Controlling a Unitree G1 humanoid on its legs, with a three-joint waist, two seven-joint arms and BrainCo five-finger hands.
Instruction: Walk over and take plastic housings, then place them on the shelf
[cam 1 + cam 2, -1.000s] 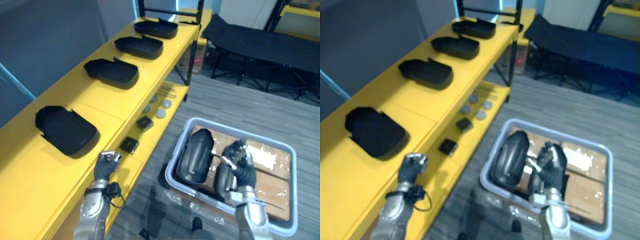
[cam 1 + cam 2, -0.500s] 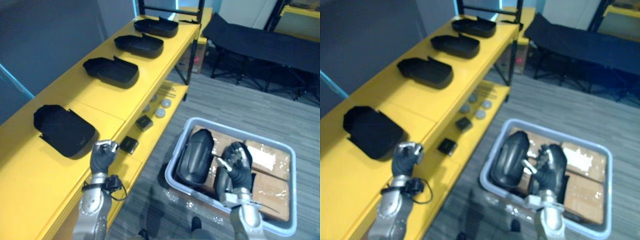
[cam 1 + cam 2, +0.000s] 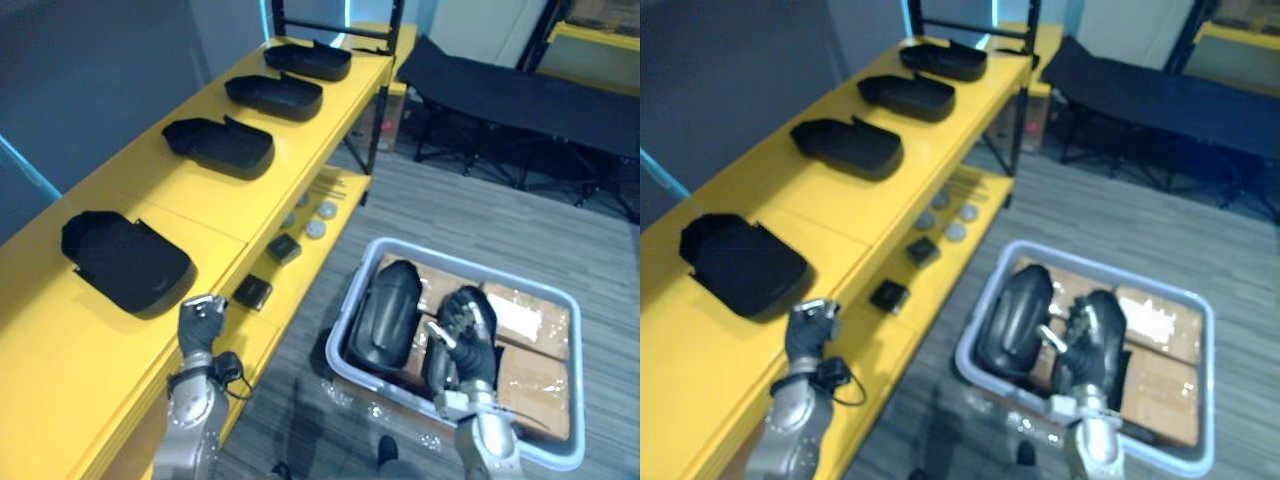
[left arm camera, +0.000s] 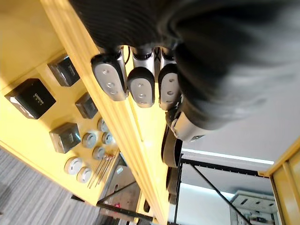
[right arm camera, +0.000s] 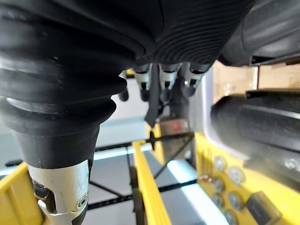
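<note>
Several black plastic housings lie in a row on the yellow shelf top (image 3: 260,190), the nearest one (image 3: 128,262) at the left. Two more stand in a grey bin (image 3: 342,345) on the floor. One housing (image 3: 385,315) leans at the bin's left. My right hand (image 3: 464,345) lies over the other housing (image 3: 482,300), with its fingers spread over the upper end. My left hand (image 3: 200,325) hovers by the shelf's front edge, below the nearest housing, curled and holding nothing. In the left wrist view its fingers (image 4: 140,86) are bent in above the shelf edge.
The lower shelf carries small black boxes (image 3: 252,292) and round metal discs (image 3: 320,215). Wrapped cardboard packs (image 3: 530,360) line the bin's floor. A black cot (image 3: 520,90) stands at the back right, and a black upright post (image 3: 378,90) rises at the shelf's far end.
The view has shifted slightly. My left hand has moved a little by the shelf edge. My right hand stays on the housing in the bin.
</note>
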